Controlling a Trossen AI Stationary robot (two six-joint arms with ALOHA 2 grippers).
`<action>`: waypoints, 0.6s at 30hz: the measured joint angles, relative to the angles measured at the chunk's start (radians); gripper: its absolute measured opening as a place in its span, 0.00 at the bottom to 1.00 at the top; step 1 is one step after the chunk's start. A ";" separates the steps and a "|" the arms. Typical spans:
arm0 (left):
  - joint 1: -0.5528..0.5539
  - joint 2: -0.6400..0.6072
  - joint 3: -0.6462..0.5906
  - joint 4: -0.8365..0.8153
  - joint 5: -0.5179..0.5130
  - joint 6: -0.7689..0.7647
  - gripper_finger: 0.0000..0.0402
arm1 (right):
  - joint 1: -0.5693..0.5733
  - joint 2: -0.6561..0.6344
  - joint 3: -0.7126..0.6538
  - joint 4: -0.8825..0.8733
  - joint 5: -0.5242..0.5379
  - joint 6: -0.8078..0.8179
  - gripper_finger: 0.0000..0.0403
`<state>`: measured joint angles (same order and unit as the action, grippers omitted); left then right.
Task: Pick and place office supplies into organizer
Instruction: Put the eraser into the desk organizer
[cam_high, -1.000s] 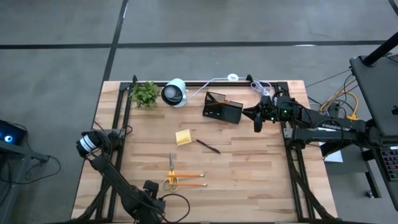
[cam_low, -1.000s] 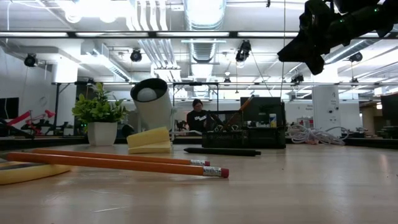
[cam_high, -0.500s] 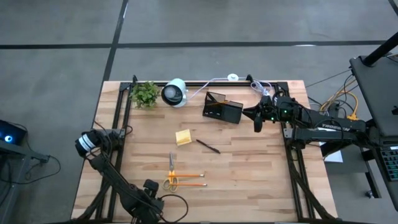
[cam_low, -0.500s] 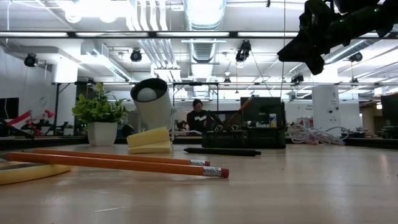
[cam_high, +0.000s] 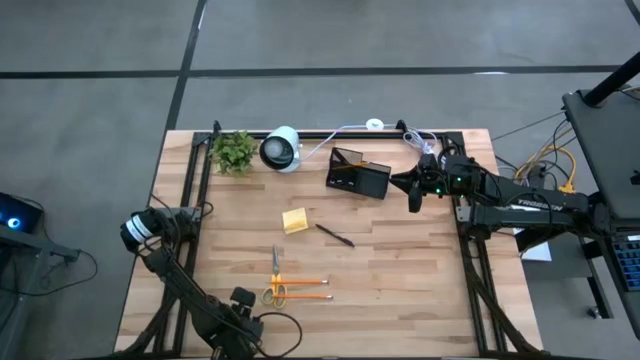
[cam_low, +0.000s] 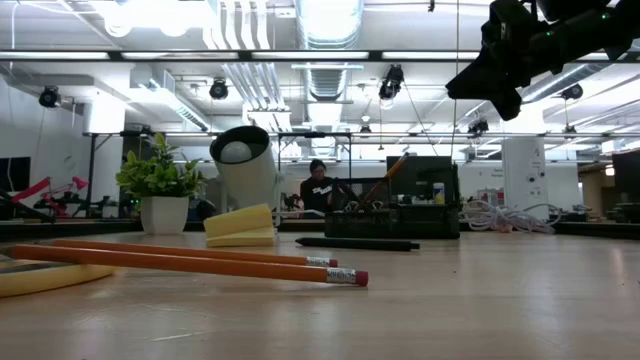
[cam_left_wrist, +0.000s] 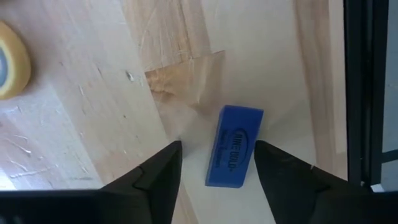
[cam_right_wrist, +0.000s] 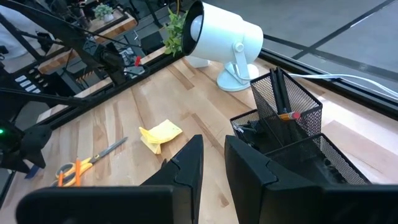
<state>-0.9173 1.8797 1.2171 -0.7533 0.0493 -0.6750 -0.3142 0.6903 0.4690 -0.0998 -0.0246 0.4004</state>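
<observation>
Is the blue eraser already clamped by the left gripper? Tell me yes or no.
No: in the left wrist view the blue eraser lies flat on the table between the left gripper's open fingers, untouched.

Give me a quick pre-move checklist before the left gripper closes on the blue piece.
1. Blue piece lies between the left gripper fingers: ok.
2. Blue piece flat on the table: ok.
3. Left fingers apart, nothing held: ok.
4. Blue piece sits close to the black table frame; clearance: cannot tell.
5. Right gripper parked beside the organizer, away from the left arm: ok.
6. Organizer upright, pencil inside: ok.
</observation>
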 joint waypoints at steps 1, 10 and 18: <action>0.000 0.000 0.000 -0.001 -0.001 0.000 0.45 | 0.000 0.000 0.000 0.000 0.000 0.000 0.14; 0.001 0.001 0.000 -0.007 -0.007 0.001 0.30 | 0.000 0.000 0.000 0.000 0.000 0.000 0.14; 0.002 0.002 0.000 -0.003 -0.004 0.001 0.15 | 0.000 0.000 0.000 0.000 0.000 0.000 0.14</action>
<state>-0.9157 1.8816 1.2171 -0.7563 0.0451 -0.6739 -0.3144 0.6903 0.4690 -0.0994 -0.0242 0.4004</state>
